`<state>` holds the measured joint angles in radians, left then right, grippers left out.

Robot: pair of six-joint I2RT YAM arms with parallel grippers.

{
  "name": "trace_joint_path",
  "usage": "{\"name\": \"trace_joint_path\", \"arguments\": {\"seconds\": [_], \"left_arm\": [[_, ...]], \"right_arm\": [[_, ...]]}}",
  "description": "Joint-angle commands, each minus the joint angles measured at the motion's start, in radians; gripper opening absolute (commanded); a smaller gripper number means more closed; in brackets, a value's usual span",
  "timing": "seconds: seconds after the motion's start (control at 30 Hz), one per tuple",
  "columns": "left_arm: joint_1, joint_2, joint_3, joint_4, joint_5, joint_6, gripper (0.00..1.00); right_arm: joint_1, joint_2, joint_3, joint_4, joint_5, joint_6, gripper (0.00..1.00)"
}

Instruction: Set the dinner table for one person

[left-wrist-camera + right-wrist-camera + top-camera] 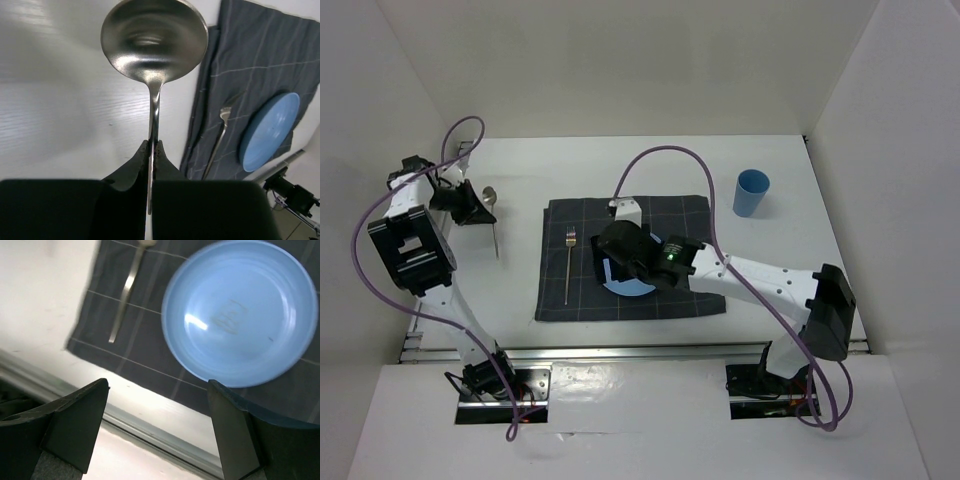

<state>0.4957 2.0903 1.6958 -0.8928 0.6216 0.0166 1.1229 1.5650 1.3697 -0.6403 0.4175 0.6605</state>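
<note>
The left gripper (152,145) is pinched shut on the neck of a metal spoon (154,45). The bowl points away from the arm's base and the handle runs back between the fingers. It sits out over the bare left part of the dinner table (60,100), the big white tabletop that carries everything here. From where I stand I cannot tell whether the spoon is lifted clear of the table or touching it.

To that gripper's right lies the dark checked placemat (260,60). A fork (220,135) rests near the mat's left edge with its tines to the far side. The spoon's long axis runs near-to-far, roughly parallel to the fork. Beyond the fork sits a blue plate (270,130).

The right gripper (157,385) hangs over that plate with its fingers spread wide and nothing between them. A blue cup (752,192) stands on the table just off the mat's far right corner.

I'd guess the spoon belongs on the open strip of mat right of the plate. That spot lies straight to the left gripper's right, past the fork and plate, and nearer the right arm. The spoon is already aligned, so it mostly needs a sideways carry. The hovering right arm could get in the way.
</note>
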Motion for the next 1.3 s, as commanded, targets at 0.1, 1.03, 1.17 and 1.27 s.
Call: {"name": "trace_joint_path", "arguments": {"seconds": [0.1,1.03,1.17,1.27], "left_arm": [[-0.049,-0.209,0.022,-0.034,0.159,-0.047,0.00],[-0.353,-0.608,-0.200,0.118,0.012,-0.242,0.00],[-0.353,-0.608,-0.200,0.118,0.012,-0.251,0.00],[-0.353,-0.608,-0.200,0.118,0.012,-0.251,0.00]], "right_arm": [[-0.003,-0.099,-0.106,0.520,-0.203,-0.123,0.88],[-0.153,0.447,0.278,0.818,-0.597,-0.042,0.69],[-0.153,0.457,0.278,0.818,-0.609,-0.042,0.61],[-0.163,0.457,0.278,0.832,-0.609,-0.033,0.46]]}}
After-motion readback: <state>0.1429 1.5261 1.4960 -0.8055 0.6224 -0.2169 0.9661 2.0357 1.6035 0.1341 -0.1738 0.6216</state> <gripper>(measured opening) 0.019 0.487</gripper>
